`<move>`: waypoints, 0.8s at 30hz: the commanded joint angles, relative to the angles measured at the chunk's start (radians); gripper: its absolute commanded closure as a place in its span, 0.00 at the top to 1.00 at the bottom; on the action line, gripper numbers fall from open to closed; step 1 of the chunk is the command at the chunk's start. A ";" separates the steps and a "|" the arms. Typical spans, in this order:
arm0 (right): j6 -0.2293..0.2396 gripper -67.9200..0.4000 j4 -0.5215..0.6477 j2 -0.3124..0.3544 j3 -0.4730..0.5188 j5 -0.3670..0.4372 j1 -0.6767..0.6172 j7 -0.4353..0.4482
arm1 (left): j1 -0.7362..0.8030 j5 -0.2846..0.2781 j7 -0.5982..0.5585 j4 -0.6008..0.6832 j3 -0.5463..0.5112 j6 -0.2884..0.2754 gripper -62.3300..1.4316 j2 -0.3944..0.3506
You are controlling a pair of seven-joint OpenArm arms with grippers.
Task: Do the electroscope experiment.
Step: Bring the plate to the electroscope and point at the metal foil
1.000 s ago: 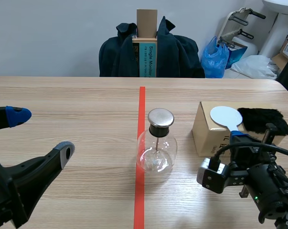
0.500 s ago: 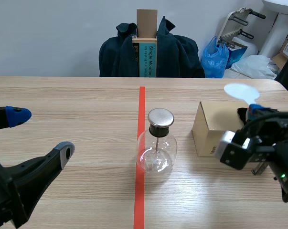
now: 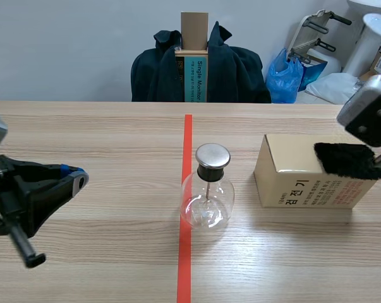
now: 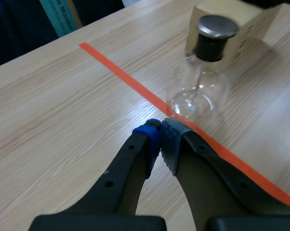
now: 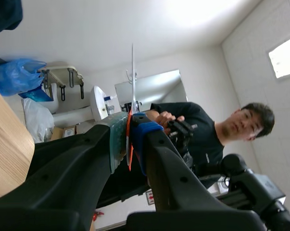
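The electroscope (image 3: 206,189), a round glass flask with a metal cap and a rod inside, stands on the red tape line; in the left wrist view the electroscope (image 4: 202,72) is ahead of the fingers. My left gripper (image 3: 76,180) (image 4: 160,132) is low over the table to the flask's left, shut on nothing. My right arm (image 3: 369,111) is raised at the far right. Its gripper (image 5: 128,125) is shut on the thin paddle (image 5: 132,72), seen edge-on, with its orange handle between the pads. A black fur pad (image 3: 348,159) lies on the cardboard box (image 3: 291,170).
A chair with a dark jacket (image 3: 199,66) and a cardboard piece stands behind the table. Blue and white bags (image 3: 285,79) lie at the back right. A person (image 5: 202,130) in black shows in the right wrist view, behind the raised gripper.
My right arm lifted the white paddle off the box and swung it up to the upper right. My left gripper shut and turned.
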 commanded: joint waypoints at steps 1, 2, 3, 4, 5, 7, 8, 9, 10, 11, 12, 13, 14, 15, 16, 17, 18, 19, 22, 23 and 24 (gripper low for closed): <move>-0.020 0.02 0.019 0.013 0.020 0.033 0.014 0.001 | -0.079 -0.010 -0.033 -0.059 0.053 -0.002 0.05 0.003; -0.026 0.02 0.022 0.013 0.027 0.058 0.014 0.003 | -0.124 -0.010 -0.057 -0.109 0.091 -0.002 0.05 0.003; -0.037 0.02 0.023 0.013 0.033 0.084 0.014 0.007 | -0.166 -0.010 -0.086 -0.159 0.129 -0.002 0.05 0.004; -0.043 0.02 0.023 0.013 0.039 0.111 0.014 0.008 | -0.207 -0.010 -0.116 -0.208 0.165 -0.002 0.05 0.009; -0.042 0.02 0.023 0.013 0.043 0.132 0.014 0.008 | -0.247 -0.009 -0.140 -0.254 0.198 -0.002 0.05 0.016; -0.042 0.02 0.023 0.013 0.045 0.172 0.014 0.008 | -0.319 0.002 -0.169 -0.336 0.257 -0.002 0.05 0.037; -0.042 0.02 0.023 0.013 0.045 0.189 0.014 0.008 | -0.348 0.006 -0.179 -0.369 0.282 -0.002 0.05 0.048; -0.042 0.02 0.023 0.013 0.045 0.207 0.014 0.008 | -0.373 0.007 -0.187 -0.399 0.306 -0.002 0.05 0.060; -0.042 0.02 0.023 0.013 0.045 0.225 0.014 0.008 | -0.394 0.018 -0.200 -0.426 0.327 -0.002 0.07 0.071; -0.042 0.02 0.023 0.013 0.045 0.238 0.014 0.009 | -0.410 0.035 -0.214 -0.450 0.348 -0.002 0.07 0.083; -0.042 0.02 0.023 0.013 0.045 0.246 0.014 0.011 | -0.422 0.053 -0.230 -0.469 0.365 -0.002 0.07 0.094; -0.041 0.02 0.023 0.013 0.045 0.248 0.014 0.012 | -0.431 0.069 -0.242 -0.487 0.382 -0.002 0.07 0.105; -0.041 0.02 0.023 0.013 0.045 0.248 0.014 0.013 | -0.441 0.089 -0.255 -0.501 0.397 -0.002 0.07 0.115; -0.034 0.02 0.023 0.013 0.045 0.248 0.014 0.014 | -0.447 0.103 -0.264 -0.515 0.411 -0.002 0.07 0.124; -0.028 0.02 0.022 0.013 0.045 0.248 0.014 0.018 | -0.451 0.117 -0.281 -0.528 0.423 -0.002 0.07 0.132; -0.026 0.02 0.022 0.013 0.045 0.248 0.014 0.019 | -0.452 0.133 -0.296 -0.539 0.432 -0.002 0.07 0.140; -0.026 0.02 0.022 0.013 0.045 0.248 0.014 0.019 | -0.454 0.140 -0.310 -0.548 0.440 -0.002 0.07 0.148; -0.026 0.02 0.022 0.013 0.045 0.248 0.014 0.020 | -0.457 0.142 -0.320 -0.555 0.447 -0.002 0.07 0.156; 0.000 0.02 0.022 0.013 0.045 0.248 0.014 0.020 | -0.463 0.179 -0.337 -0.566 0.464 0.000 0.07 0.180; 0.013 0.02 0.022 0.012 0.045 0.248 0.014 0.020 | -0.463 0.189 -0.336 -0.567 0.467 0.003 0.07 0.189; 0.020 0.02 0.022 0.010 0.045 0.248 0.014 0.020 | -0.465 0.200 -0.336 -0.567 0.469 0.006 0.07 0.197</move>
